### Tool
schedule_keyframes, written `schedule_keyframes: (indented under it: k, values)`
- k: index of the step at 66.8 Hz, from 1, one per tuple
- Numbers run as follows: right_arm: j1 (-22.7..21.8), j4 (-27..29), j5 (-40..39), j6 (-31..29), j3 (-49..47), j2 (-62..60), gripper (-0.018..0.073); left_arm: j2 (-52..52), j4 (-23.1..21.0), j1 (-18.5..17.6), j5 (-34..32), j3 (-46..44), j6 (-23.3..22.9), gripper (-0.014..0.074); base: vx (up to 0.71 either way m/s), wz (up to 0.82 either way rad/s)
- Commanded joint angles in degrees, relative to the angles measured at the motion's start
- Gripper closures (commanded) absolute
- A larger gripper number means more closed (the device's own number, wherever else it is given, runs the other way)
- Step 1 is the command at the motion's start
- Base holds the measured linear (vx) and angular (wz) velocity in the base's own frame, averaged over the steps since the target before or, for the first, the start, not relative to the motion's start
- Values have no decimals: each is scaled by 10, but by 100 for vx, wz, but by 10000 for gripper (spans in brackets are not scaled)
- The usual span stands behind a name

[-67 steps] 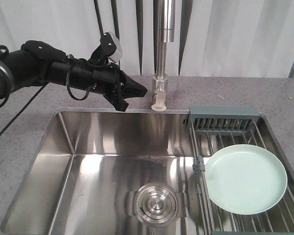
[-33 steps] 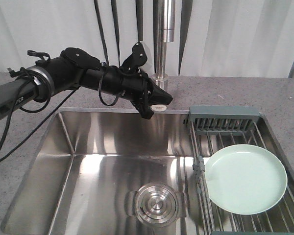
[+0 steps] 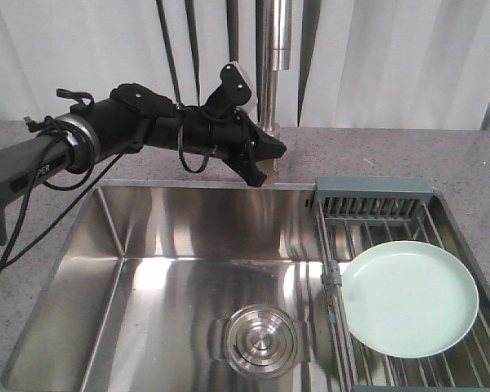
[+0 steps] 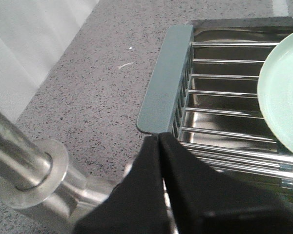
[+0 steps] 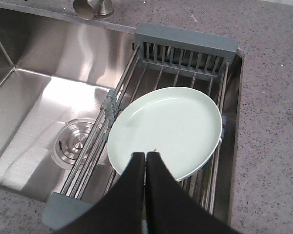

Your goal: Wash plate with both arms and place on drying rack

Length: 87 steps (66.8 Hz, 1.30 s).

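Note:
The pale mint-green plate [image 3: 410, 298] lies flat on the wire bars of the drying rack [image 3: 374, 198] over the right side of the sink. It also shows in the left wrist view as the plate [image 4: 283, 92], and in the right wrist view as the plate [image 5: 166, 129]. My left gripper [image 3: 276, 152] is shut and empty, pointing right just in front of the faucet base, left of the rack's caddy [image 4: 163, 83]. Its tips [image 4: 158, 136] meet. The right gripper [image 5: 146, 154] is shut and empty, hovering over the plate's near rim; it is out of the front view.
A tall steel faucet [image 3: 268, 122] stands behind the sink, its base [image 4: 29, 165] close beside my left gripper. The stainless basin [image 3: 188, 245] with a round drain [image 3: 260, 340] lies left of the rack. Speckled grey counter [image 3: 441, 155] surrounds the sink; curtains hang behind.
My left arm has reached rightward from the far left and its gripper now sits by the faucet base, slightly lower than before. The plate has not moved.

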Motion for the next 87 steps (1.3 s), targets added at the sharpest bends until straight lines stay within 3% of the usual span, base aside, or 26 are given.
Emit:
schedule_keyframes:
  k: [1,21,40,54,60,76,82,87]
  values:
    - [2,2,-36,-2,-15,3,568,-36,-29,3,-56,-19,2,604,0,0]
    - [2,2,-36,-2,-15,3,568,-38,-30,3,-57,-18,2,604,0,0]
    - [2,2,-36,-2,-15,3,568,-65,-32,5,89,-19,2,604,0,0]
    - [2,2,-36,-2,-15,3,568,-98,-2,5,192,-18,-28,603,0,0]
    - [2,2,-36,-2,-15,3,568,-115,56,5,196,-18,-104,603,0,0]
    - [2,2,-36,-2,-15,3,568,-171,311,5,186,-18,-357,603,0,0]
    - [2,2,-36,-2,-15,3,568,-191,394,5,164,-18,-468,603,0,0]
    - [2,2,-36,-2,-15,3,568,-207,471,5,163,-18,-593,603,0,0]
